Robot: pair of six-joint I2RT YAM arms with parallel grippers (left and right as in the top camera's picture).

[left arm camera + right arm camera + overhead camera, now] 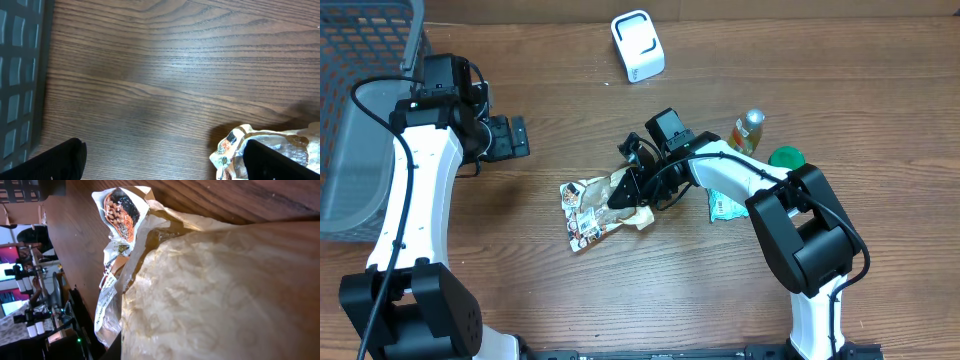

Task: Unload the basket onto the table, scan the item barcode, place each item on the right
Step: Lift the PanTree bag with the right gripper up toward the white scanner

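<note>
One pouch [588, 210] lies mid-worktop [620, 300], long axis roughly left to right, printed end pointing left. The right end effector [626, 188] is clamped on its right end, that arm bent low and reaching left. The left end effector [512, 138] hovers wide open and empty, left of the pouch, beside one basket [360, 60]. One scanner [638, 45] stands far; one bottle [748, 130] is right.

No readable text, brand or number in any view.
Small print and a picture panel on the snack packet [590, 208], closest in the right wrist view along its crinkled edge, yet too blurred and tilted to make out; equally illegible marks on the bottle [747, 130] label, the green packet [723, 207] and the white device [638, 46].
</note>
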